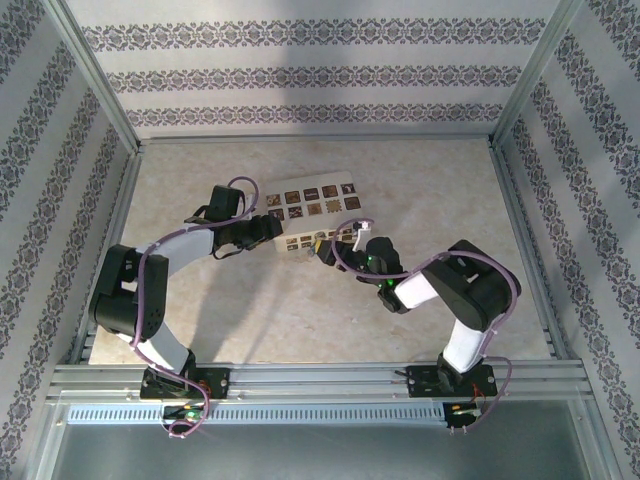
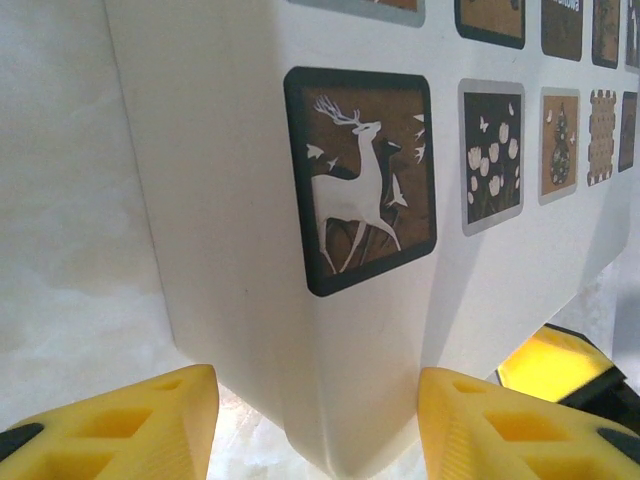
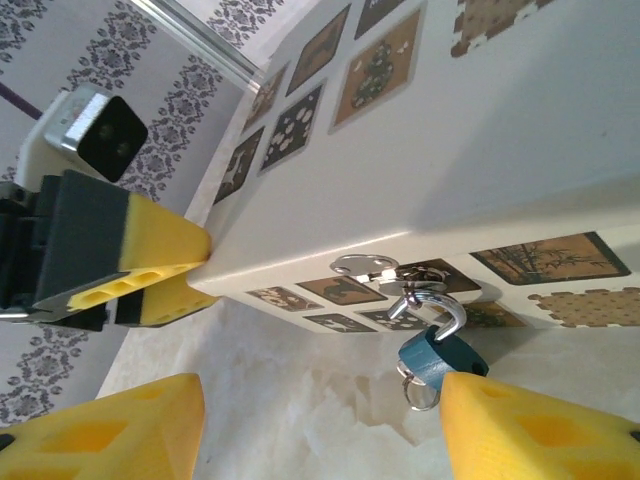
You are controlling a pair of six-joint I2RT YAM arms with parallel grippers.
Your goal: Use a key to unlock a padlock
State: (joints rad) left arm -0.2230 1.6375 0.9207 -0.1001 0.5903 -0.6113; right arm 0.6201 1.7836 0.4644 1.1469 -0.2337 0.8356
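My right claw (image 3: 320, 430) stands spread, nothing between its pads (image 3: 100, 430); the padlock (image 3: 438, 357) hangs just beside one of them, its silvery shackle (image 3: 447, 318) hooked through the clasp (image 3: 385, 270) on the front edge of the cream box (image 3: 480, 150), a small ring (image 3: 420, 392) dangling beneath it. I judge the lock light, hard and slick, and free to swing at a nudge; being far smaller than my pads, it wants a pinch across the flat faces of the blue body, not the shackle. My left claw (image 2: 318, 430) straddles a corner of the box; whether it presses or merely flanks, I cannot tell.
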